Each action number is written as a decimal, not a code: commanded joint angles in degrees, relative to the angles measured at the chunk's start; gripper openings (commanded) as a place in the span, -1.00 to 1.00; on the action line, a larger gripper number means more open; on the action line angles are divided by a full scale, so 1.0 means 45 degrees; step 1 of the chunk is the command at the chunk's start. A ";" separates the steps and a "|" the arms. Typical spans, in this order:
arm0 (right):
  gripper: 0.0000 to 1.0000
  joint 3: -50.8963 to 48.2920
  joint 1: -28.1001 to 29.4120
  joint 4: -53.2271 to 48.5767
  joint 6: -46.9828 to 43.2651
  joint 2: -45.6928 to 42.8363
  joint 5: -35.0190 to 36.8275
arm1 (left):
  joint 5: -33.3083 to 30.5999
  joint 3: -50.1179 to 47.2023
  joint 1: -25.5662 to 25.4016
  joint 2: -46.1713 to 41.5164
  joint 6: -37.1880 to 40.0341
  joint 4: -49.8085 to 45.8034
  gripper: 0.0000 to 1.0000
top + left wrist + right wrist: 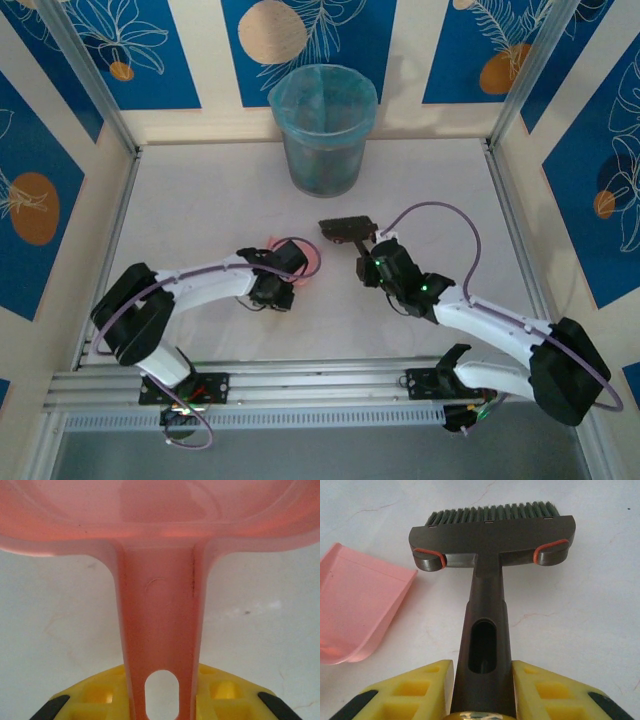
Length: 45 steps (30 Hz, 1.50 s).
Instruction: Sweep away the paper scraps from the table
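Closest to my lens are the yellow fingers (95, 697) of the left gripper (160, 702), clamped on either side of the handle of the pink dustpan (160, 605). The pan spreads out ahead of the handle over the white table (50, 625). On the other wrist camera it's the same story: the right gripper (482, 692) is clenched on the dark stem of the brush (492, 532), with the bristles pointing away from me. I can't tell whether they touch the surface.

From above, both tools sit mid-table and near each other, the brush head just to the right of the pan. The bin (322, 130) with its blue liner stands well apart at the far side.

Where the paper scraps are, I can't make out from here, nor whether the pan carries any. My judgement is that the sweeping is over and I'm putting the tools down, with both tools in hand and brought together, close to the end of the job.

Before the next move I'd want to check the pan and the ground around it. If scraps are left, the pan's lip must lie flat on the table, facing the brush, and the brush must draw them in with a low, short stroke. If the pan is loaded, the left arm should carry it level to the bin and tip it there.
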 commanded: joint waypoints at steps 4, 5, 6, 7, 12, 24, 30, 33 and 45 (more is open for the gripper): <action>-1.00 0.0383 -0.0091 0.0124 0.0181 -0.0197 0.1059 | 0.0992 0.0224 0.0832 0.0272 0.0594 0.0475 -0.60; -1.00 0.0325 -0.0113 0.0128 0.0181 -0.0273 0.1147 | 0.1090 0.0253 0.0876 0.0352 0.0595 0.0559 -0.58; -1.00 0.0278 -0.0152 0.0112 0.0215 -0.0341 0.1237 | 0.1223 0.0348 0.0898 0.0469 0.0589 0.0661 -0.57; -1.00 0.0244 -0.0202 0.0089 0.0238 -0.0394 0.1280 | 0.1364 0.0454 0.0891 0.0584 0.0615 0.0733 -0.55; -1.00 0.0180 -0.0320 -0.0011 0.0387 -0.0426 0.1191 | 0.1640 0.0854 0.0992 0.1136 0.0731 0.0866 -0.40; -1.00 -0.0047 -0.0330 0.0162 0.0338 -0.0428 0.1405 | 0.1106 0.0578 0.1087 -0.0650 0.0797 0.1115 0.56; -0.99 -0.0001 -0.0330 0.0081 0.0346 -0.0183 0.1315 | -0.0623 -0.1204 0.1094 -0.3748 0.0741 0.2040 1.00; -0.97 0.0038 -0.0327 0.0148 0.0377 0.0100 0.1285 | -0.2127 -0.2348 0.1089 -0.5359 0.0749 0.2524 1.00; -0.53 0.0898 0.0139 0.0138 0.0328 0.2925 0.1383 | -0.5083 -0.4595 0.1118 -1.0731 -0.0043 0.2532 1.00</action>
